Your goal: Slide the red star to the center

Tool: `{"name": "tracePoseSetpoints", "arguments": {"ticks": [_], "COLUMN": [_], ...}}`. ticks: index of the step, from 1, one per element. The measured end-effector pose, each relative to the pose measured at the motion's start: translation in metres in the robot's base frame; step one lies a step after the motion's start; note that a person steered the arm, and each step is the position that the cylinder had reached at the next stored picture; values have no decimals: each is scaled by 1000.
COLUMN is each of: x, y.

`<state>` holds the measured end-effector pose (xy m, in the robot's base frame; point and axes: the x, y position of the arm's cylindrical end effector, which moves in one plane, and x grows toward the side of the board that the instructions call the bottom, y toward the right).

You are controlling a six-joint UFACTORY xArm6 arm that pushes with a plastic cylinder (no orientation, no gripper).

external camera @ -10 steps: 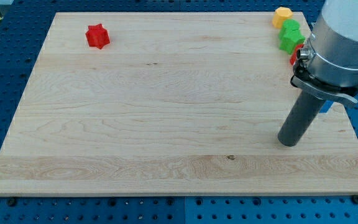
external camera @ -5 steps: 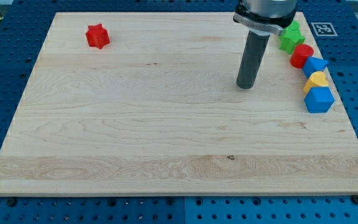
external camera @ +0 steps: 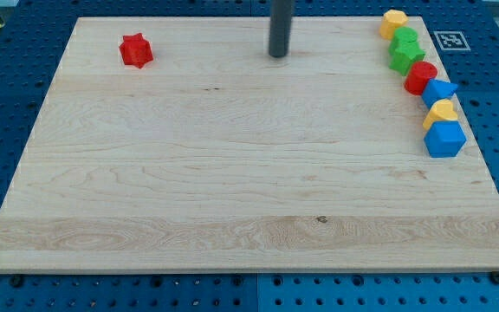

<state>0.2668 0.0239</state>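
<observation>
Near the view's top: my tip (external camera: 278, 55), a bare rod with no jaws, well right of the red star-shaped block (external camera: 135, 51).
Approach: circle above-left of the star, then push down-right toward centre.

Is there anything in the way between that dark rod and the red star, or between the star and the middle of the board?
Nothing visible. Bare wood lies between my tip and the red star, and between the star and the centre. The other blocks sit along the view's right edge.

no readable words or numbers, only a black-and-white square marker tag (external camera: 451, 40) on the blue base
</observation>
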Motion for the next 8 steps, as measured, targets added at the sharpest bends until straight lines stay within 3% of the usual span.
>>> {"name": "tracePoseSetpoints", "arguments": {"ticks": [2, 3, 4, 8], "x": [-64, -69, -61, 1], "y": [-114, -191, -217, -216]}}
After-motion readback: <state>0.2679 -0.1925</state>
